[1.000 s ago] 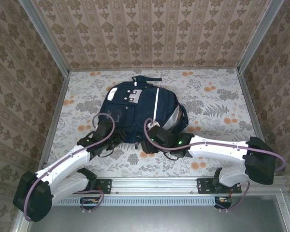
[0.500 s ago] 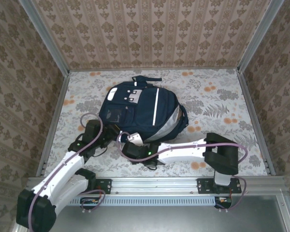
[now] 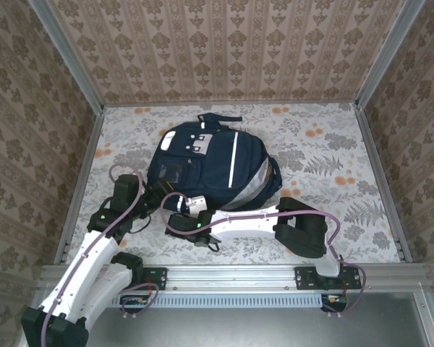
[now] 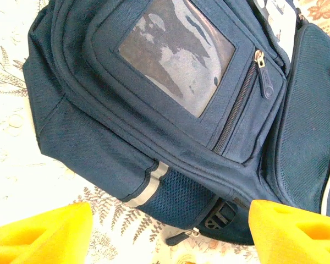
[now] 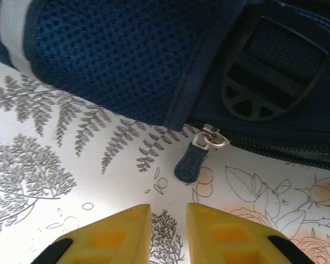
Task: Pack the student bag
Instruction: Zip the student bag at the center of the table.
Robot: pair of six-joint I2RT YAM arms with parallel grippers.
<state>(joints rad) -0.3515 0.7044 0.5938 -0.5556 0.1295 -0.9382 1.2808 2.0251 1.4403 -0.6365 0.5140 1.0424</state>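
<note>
Student bag (image 3: 210, 163) lies flat in the middle of the desk (image 3: 325, 144). Its top handle (image 3: 224, 117) points away from us and its bottom end is near our two arms. We think it is soft and floppy, so it will sag and fold if we lift it by one corner. It looks quite flat, so it is likely light. Good places to hold are the thick cloth edges, or a zipper tag (image 5: 188, 164) when we want to open it. That tag is tiny and may slip.

Our left jaws are spread wide, just off the bag's near left corner, holding nothing. Our right jaws are close together with a thin gap, pinching nothing, just short of the tag.

From above we see the whole bag. The left wrist shows the see-through pocket (image 4: 176, 55) and its zipper (image 4: 239, 104). The right wrist shows the net pocket (image 5: 110, 55) and a buckle (image 5: 272, 74) up close.
</note>
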